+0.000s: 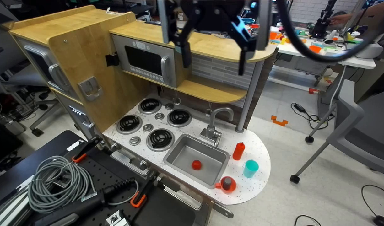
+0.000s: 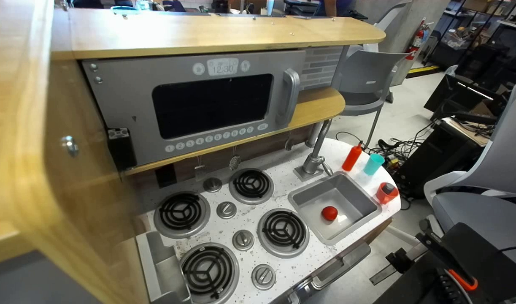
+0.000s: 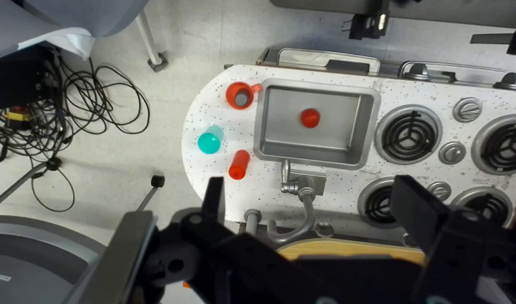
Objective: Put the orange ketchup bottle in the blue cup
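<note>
Some gap is btwn orange bottle (image 1: 238,151) & blue cup (image 1: 251,169); sink (image 1: 185,157) at left, rounded tabletop (image 1: 259,141) edge at right; fingers (image 3: 414,200) spread wide; floor (image 1: 276,201) w/ chair (image 1: 367,138) beyond.

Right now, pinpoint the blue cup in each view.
In an exterior view: blue cup, below and right of centre.
In an exterior view: blue cup, right of centre, just below mid-height.
Wrist view: blue cup, left of centre, just above mid-height.
Shared landmark: grey sink, in all three.
</note>
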Action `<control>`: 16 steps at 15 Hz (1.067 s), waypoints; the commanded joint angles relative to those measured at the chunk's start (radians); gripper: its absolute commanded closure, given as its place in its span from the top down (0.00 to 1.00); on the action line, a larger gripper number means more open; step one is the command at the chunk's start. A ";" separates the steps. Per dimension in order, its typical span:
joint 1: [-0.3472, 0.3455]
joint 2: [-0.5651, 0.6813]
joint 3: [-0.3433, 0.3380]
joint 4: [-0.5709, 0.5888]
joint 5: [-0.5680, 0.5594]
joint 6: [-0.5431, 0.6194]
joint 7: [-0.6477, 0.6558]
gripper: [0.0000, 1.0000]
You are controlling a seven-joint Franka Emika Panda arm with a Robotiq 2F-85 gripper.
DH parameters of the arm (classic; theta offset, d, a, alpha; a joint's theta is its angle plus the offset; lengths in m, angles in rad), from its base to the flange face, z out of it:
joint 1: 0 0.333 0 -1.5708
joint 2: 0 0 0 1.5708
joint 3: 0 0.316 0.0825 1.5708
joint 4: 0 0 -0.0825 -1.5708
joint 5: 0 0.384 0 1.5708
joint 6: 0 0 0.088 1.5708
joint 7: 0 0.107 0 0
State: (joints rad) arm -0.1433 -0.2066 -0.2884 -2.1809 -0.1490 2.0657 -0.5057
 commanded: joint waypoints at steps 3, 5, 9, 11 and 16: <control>-0.049 0.273 -0.056 0.173 0.214 0.122 -0.275 1.00; -0.081 0.367 -0.032 0.229 0.265 0.141 -0.324 1.00; -0.148 0.537 0.030 0.359 0.330 0.145 -0.377 1.00; -0.179 0.623 0.060 0.430 0.327 0.146 -0.365 1.00; -0.236 0.797 0.114 0.572 0.290 0.153 -0.321 1.00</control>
State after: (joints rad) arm -0.3374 0.4842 -0.2131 -1.7206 0.1493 2.2186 -0.8460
